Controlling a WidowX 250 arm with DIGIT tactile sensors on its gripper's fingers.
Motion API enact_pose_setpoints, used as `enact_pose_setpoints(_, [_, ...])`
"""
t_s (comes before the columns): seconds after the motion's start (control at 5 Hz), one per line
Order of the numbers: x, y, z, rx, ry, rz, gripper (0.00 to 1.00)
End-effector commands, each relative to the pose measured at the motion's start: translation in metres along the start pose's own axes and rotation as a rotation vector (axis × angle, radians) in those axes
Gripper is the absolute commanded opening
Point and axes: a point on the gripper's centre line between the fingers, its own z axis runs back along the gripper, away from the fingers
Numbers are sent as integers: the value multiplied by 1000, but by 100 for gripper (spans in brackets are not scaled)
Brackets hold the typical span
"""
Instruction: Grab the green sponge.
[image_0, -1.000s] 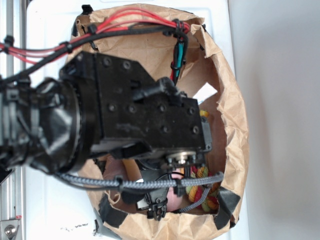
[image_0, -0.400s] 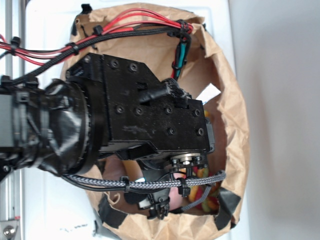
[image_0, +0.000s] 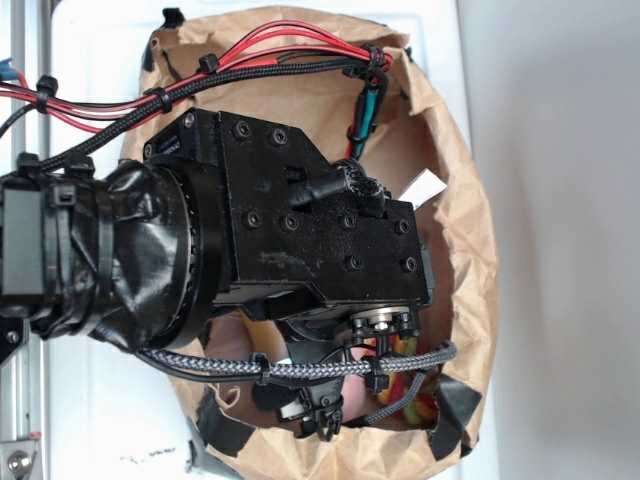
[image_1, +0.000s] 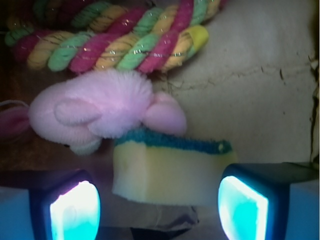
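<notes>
The exterior view is bright, evenly lit and fairly sharp, while the wrist view is dim, soft and warm-tinted, its fingertip pads (image_1: 75, 212) glowing cyan.

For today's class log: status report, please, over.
Pincer open, straddling sponge. Sponge not yet gripped. Pig touching sponge's far edge; rope beyond.

Blk arm housing (image_0: 300, 230) w/ hex screws, red + blk braided cables (image_0: 250, 60), glowing cyan finger pads (image_1: 242, 212).
</notes>
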Motion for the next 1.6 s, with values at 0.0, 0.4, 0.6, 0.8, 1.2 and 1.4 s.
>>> enact_pose_setpoints(0.0, [7,-7,9,-4,-37,-22,100])
enact_pose_setpoints(0.4, [14,-5,4,-8,-38,-3,100])
enact_pose_setpoints(0.6, [20,-9,-4,-17,-15,8,100])
enact_pose_setpoints(0.8, [21,-12,-20,16,8,-6,100])
enact_pose_setpoints(1.2, [19,-14,-23,30,6,-22,100])
enact_pose_setpoints(1.4, [19,-12,-20,27,-9,-10,51])
